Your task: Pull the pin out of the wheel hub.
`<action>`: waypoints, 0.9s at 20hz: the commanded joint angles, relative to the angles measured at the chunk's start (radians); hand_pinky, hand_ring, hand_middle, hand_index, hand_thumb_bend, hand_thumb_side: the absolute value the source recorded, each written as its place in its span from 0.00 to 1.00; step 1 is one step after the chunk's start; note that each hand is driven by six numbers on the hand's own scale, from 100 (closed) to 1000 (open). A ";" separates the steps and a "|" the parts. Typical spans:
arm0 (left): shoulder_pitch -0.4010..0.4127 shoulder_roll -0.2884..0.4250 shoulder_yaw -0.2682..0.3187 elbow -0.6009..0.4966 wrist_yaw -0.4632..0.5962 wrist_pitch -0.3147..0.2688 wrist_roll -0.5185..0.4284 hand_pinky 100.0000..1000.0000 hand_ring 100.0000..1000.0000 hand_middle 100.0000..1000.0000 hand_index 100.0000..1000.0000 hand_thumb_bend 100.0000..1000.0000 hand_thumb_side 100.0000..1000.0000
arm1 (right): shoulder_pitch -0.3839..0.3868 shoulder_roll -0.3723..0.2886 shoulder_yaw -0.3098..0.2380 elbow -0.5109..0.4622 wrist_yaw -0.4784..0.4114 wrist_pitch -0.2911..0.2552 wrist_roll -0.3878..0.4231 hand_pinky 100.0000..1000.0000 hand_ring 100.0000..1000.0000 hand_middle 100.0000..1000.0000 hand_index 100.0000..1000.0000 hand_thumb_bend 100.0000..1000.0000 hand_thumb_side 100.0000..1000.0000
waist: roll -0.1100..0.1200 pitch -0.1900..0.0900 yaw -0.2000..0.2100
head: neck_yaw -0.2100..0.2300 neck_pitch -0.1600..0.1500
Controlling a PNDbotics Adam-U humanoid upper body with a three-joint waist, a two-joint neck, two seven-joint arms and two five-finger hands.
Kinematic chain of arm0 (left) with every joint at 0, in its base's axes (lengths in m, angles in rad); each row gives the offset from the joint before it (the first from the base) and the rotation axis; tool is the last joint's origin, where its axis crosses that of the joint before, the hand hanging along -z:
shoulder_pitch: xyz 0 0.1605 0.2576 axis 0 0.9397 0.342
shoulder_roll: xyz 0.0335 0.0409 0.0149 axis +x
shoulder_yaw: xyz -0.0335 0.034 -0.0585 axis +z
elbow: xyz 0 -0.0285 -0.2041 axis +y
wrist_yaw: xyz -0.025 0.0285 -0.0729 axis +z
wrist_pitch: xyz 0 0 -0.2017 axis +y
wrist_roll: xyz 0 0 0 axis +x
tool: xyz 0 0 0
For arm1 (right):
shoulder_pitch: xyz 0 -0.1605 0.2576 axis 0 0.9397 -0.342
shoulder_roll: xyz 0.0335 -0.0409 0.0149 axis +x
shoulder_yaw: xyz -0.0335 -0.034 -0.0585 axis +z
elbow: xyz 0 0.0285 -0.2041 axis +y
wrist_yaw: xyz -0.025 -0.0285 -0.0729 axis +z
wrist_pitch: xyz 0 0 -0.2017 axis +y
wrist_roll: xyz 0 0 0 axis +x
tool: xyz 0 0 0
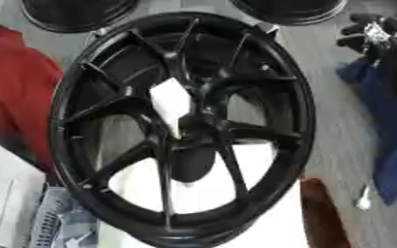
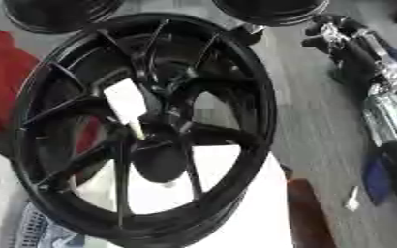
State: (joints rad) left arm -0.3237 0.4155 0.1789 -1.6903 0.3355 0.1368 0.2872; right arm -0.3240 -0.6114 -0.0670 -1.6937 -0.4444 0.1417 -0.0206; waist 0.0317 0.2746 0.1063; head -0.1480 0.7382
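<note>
- Wheel (image 1: pixel 181 131) fills the table's middle; pin, the white piece (image 1: pixel 171 102), sits at the hub (image 1: pixel 198 127); grip it and draw straight along the hub's axis.
- Right hand (image 2: pixel 330 33), far right corner, well apart; fingers' state unclear; left hand unseen.

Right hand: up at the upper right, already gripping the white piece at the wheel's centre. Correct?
Not quite. The right hand is at the upper right, but it is clear of the wheel and touches nothing on it. The white piece at the centre stands alone, with no hand on it. The right eye view shows the gap best.
</note>
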 commanded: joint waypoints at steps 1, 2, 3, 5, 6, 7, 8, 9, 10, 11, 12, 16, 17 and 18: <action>-0.006 0.021 0.011 -0.024 -0.002 -0.003 -0.006 0.72 0.62 0.54 0.68 0.34 0.58 | -0.005 -0.020 -0.007 -0.023 0.005 -0.005 0.000 0.98 0.70 0.64 0.77 0.00 0.43 | 0.001 -0.010 0.000 | -0.002 0.005; -0.008 0.024 0.010 -0.027 -0.006 -0.004 -0.009 0.72 0.62 0.54 0.68 0.34 0.58 | -0.003 -0.021 -0.008 -0.024 0.007 -0.005 -0.001 0.98 0.70 0.64 0.77 0.00 0.43 | 0.002 -0.006 0.000 | -0.002 0.004; -0.011 0.029 0.009 -0.032 -0.011 -0.006 -0.012 0.72 0.62 0.54 0.68 0.34 0.58 | -0.001 -0.022 -0.008 -0.024 0.008 -0.005 -0.002 0.98 0.70 0.64 0.77 0.00 0.43 | 0.003 -0.005 0.000 | -0.005 0.003; -0.018 0.056 0.005 -0.044 -0.033 -0.012 -0.022 0.72 0.62 0.54 0.69 0.34 0.57 | 0.004 -0.025 -0.008 -0.026 0.010 -0.005 -0.002 0.98 0.70 0.64 0.77 0.00 0.43 | 0.005 -0.003 0.000 | -0.012 0.001; -0.022 0.073 0.002 -0.051 -0.046 -0.015 -0.028 0.72 0.62 0.54 0.69 0.34 0.57 | 0.007 -0.028 -0.008 -0.028 0.011 -0.005 -0.002 0.98 0.70 0.64 0.77 0.00 0.43 | 0.006 -0.002 0.000 | -0.016 -0.001; -0.025 0.092 -0.002 -0.059 -0.060 -0.018 -0.036 0.72 0.62 0.54 0.69 0.34 0.56 | 0.010 -0.031 -0.009 -0.031 0.013 -0.005 -0.001 0.98 0.70 0.64 0.77 0.00 0.43 | 0.006 -0.001 0.000 | -0.020 -0.004; -0.029 0.113 -0.007 -0.068 -0.075 -0.021 -0.045 0.72 0.62 0.54 0.69 0.33 0.56 | 0.014 -0.034 -0.009 -0.034 0.016 -0.005 -0.001 0.98 0.70 0.64 0.77 0.00 0.43 | 0.007 0.000 0.000 | -0.022 -0.007; -0.033 0.135 -0.013 -0.078 -0.089 -0.023 -0.055 0.72 0.62 0.54 0.69 0.33 0.56 | 0.018 -0.037 -0.011 -0.039 0.018 -0.005 -0.001 0.98 0.70 0.64 0.77 0.00 0.43 | 0.007 0.002 -0.001 | -0.023 -0.009; -0.036 0.155 -0.019 -0.087 -0.101 -0.025 -0.065 0.72 0.62 0.54 0.69 0.33 0.55 | 0.022 -0.039 -0.011 -0.044 0.021 -0.006 0.000 0.98 0.70 0.64 0.77 0.00 0.43 | 0.007 0.004 -0.003 | -0.023 -0.010; -0.041 0.175 -0.025 -0.097 -0.110 -0.025 -0.073 0.72 0.62 0.54 0.69 0.33 0.55 | 0.027 -0.043 -0.012 -0.050 0.024 -0.006 0.000 0.98 0.70 0.64 0.77 0.00 0.43 | 0.008 0.007 -0.004 | -0.022 -0.011; -0.044 0.194 -0.032 -0.107 -0.119 -0.025 -0.082 0.72 0.62 0.54 0.69 0.33 0.55 | 0.033 -0.045 -0.013 -0.057 0.028 -0.006 0.001 0.98 0.70 0.64 0.77 0.00 0.44 | 0.008 0.009 -0.006 | -0.020 -0.011; -0.055 0.265 -0.056 -0.153 -0.154 -0.027 -0.121 0.72 0.62 0.55 0.70 0.33 0.54 | 0.059 -0.051 -0.018 -0.088 0.045 -0.007 0.004 0.97 0.70 0.64 0.77 0.00 0.44 | 0.009 0.018 -0.011 | -0.016 -0.010; -0.057 0.286 -0.064 -0.165 -0.166 -0.031 -0.133 0.72 0.62 0.55 0.70 0.33 0.53 | 0.066 -0.054 -0.019 -0.096 0.050 -0.008 0.005 0.97 0.70 0.64 0.77 0.00 0.44 | 0.009 0.021 -0.011 | -0.016 -0.010; -0.059 0.311 -0.072 -0.178 -0.181 -0.035 -0.149 0.73 0.62 0.55 0.70 0.33 0.53 | 0.075 -0.057 -0.020 -0.104 0.056 -0.008 0.005 0.97 0.70 0.64 0.77 0.00 0.44 | 0.010 0.023 -0.011 | -0.017 -0.010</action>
State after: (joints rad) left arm -0.3704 0.6634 0.1083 -1.8380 0.1725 0.1058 0.1550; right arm -0.2446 -0.6305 -0.0742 -1.7677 -0.4026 0.1378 -0.0194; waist 0.0417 0.3118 0.0952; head -0.1672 0.7370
